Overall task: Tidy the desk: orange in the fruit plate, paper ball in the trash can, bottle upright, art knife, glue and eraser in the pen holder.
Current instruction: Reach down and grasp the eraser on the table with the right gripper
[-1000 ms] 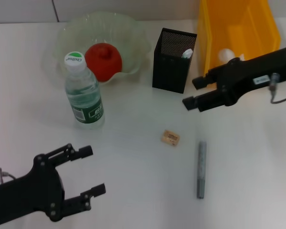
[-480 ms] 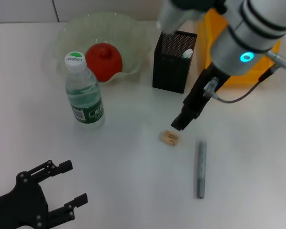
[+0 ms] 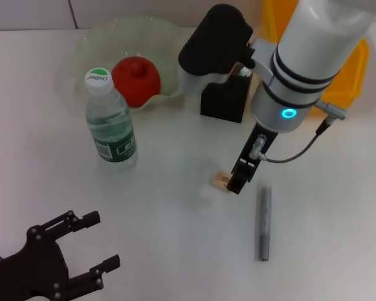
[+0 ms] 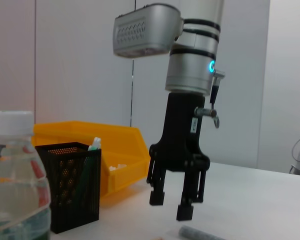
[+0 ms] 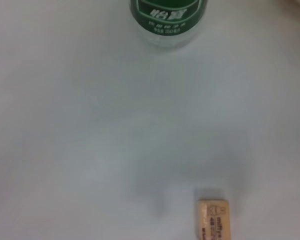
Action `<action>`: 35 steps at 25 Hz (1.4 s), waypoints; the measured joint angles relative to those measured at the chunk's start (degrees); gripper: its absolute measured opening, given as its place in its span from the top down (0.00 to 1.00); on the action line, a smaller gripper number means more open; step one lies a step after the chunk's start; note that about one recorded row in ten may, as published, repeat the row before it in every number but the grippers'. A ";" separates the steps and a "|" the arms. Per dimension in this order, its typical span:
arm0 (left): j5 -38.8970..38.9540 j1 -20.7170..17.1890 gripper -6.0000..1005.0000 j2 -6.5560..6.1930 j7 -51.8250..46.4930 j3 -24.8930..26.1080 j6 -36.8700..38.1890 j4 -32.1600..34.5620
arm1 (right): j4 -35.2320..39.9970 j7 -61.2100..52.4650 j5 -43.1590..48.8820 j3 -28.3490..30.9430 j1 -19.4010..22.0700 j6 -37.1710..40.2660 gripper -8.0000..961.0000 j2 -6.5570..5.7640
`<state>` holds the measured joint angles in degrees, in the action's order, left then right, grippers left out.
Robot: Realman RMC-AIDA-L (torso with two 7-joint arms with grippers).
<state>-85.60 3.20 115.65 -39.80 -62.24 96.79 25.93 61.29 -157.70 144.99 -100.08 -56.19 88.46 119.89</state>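
Over the middle of the worktop (image 3: 175, 207) our right claw (image 3: 237, 182) hangs fingers-down and parted, empty, just above the eraser (image 3: 221, 180); the left wrist view shows the tips clear of the surface. Our left claw (image 3: 94, 251) waits open near the front edge. We judge the main risk to be a miss: the eraser is small and flat, so fingers closing off-centre could flick it aside or pinch only a corner. It lies flat between the bottle (image 3: 110, 122) and the knife (image 3: 264, 222), its long axis slanting slightly across the worktop. The knife runs almost straight front to back, which end leads we cannot tell.
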 joint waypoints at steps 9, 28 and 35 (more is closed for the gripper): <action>-0.05 0.83 0.25 0.30 0.00 -0.11 0.00 -0.01 | -2.37 -2.32 -1.91 -4.70 0.00 -5.47 0.30 0.00; -0.54 1.32 0.26 0.63 -0.01 -0.16 -0.07 -0.01 | -8.39 -4.01 -5.52 -7.69 -0.43 -12.41 0.38 0.00; -0.52 1.45 0.27 0.67 -0.01 -0.16 -0.11 0.00 | -9.32 -4.01 -5.52 -7.74 -0.43 -13.03 0.48 0.00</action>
<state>-86.13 4.64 116.32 -39.81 -62.40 96.67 25.93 51.96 -161.71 139.48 -107.82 -56.62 75.43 119.89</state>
